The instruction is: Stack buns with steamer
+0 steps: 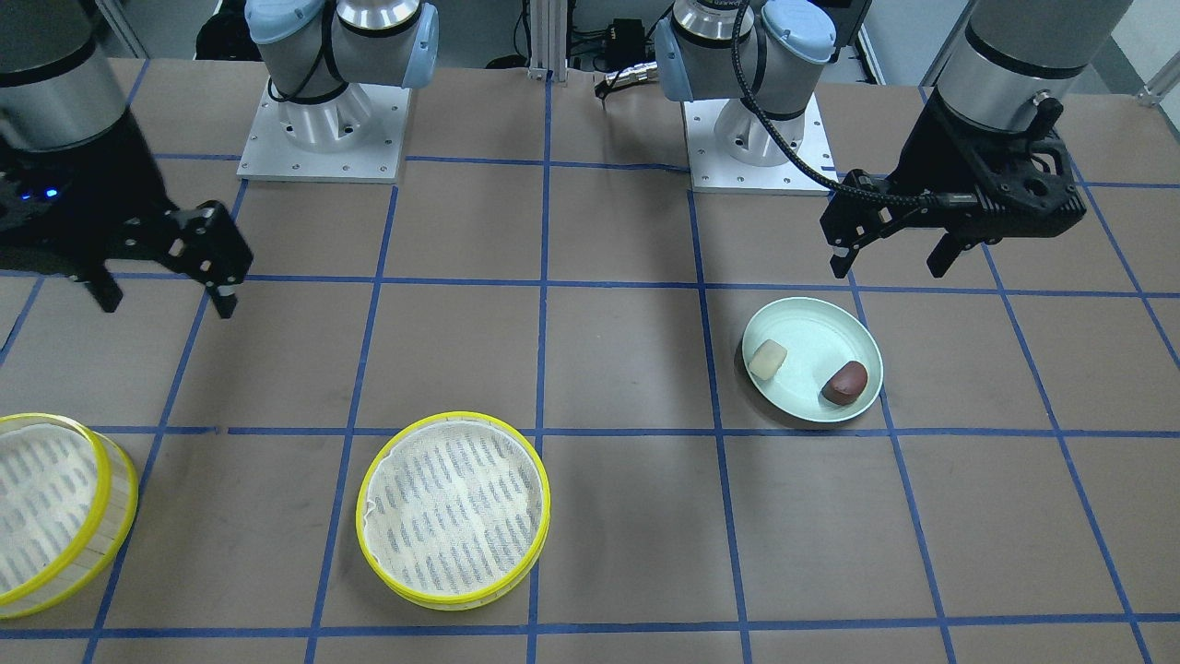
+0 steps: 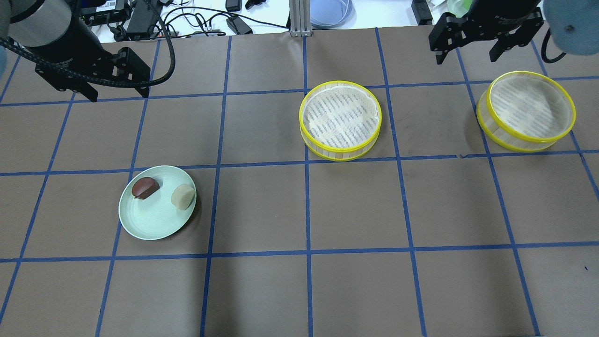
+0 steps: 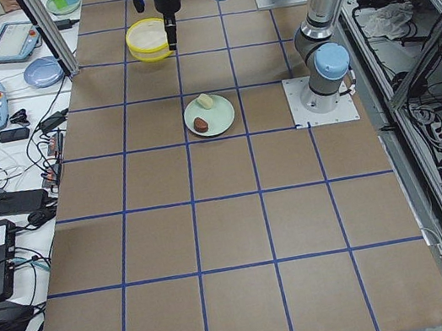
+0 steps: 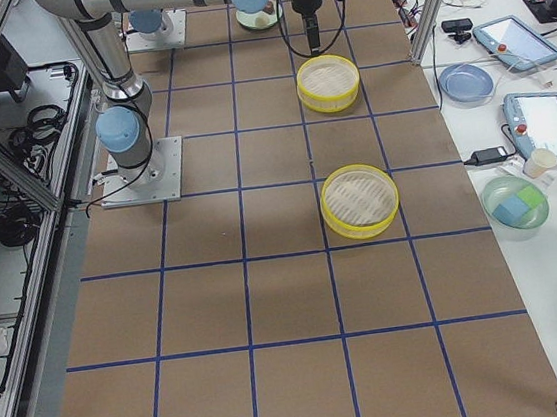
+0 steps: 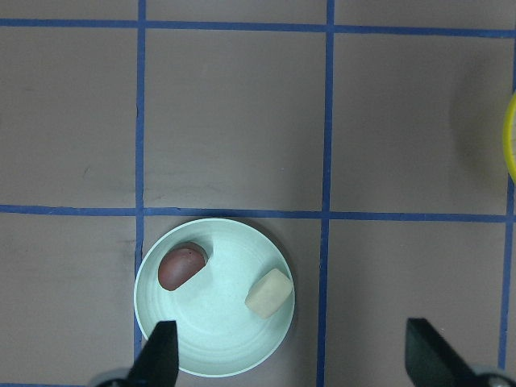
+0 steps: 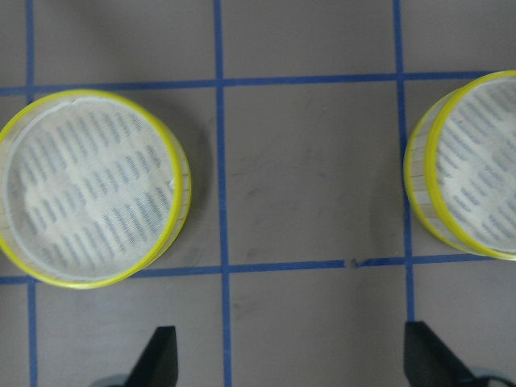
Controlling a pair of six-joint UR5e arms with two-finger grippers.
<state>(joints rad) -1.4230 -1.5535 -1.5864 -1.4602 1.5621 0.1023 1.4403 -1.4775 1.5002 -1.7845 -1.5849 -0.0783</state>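
Note:
A cream-white bun (image 2: 183,196) and a dark reddish-brown bun (image 2: 144,187) lie side by side on a pale mint-green plate (image 2: 149,224). They also show in the left wrist view, the cream bun (image 5: 268,292) and the brown bun (image 5: 182,268). One yellow-rimmed steamer tray (image 2: 340,119) stands mid-table, the other (image 2: 529,110) at the far right. Both trays are empty. My left gripper (image 2: 118,93) is open and empty, high above the table beyond the plate. My right gripper (image 2: 467,57) is open and empty, up between the two trays (image 6: 89,197) (image 6: 476,177).
The brown table is marked with a blue tape grid. The two arm bases (image 1: 323,129) (image 1: 761,138) stand at the robot's edge. Cables and devices (image 2: 187,18) lie beyond the far edge. A side bench with tablets (image 4: 541,123) runs along the operators' side.

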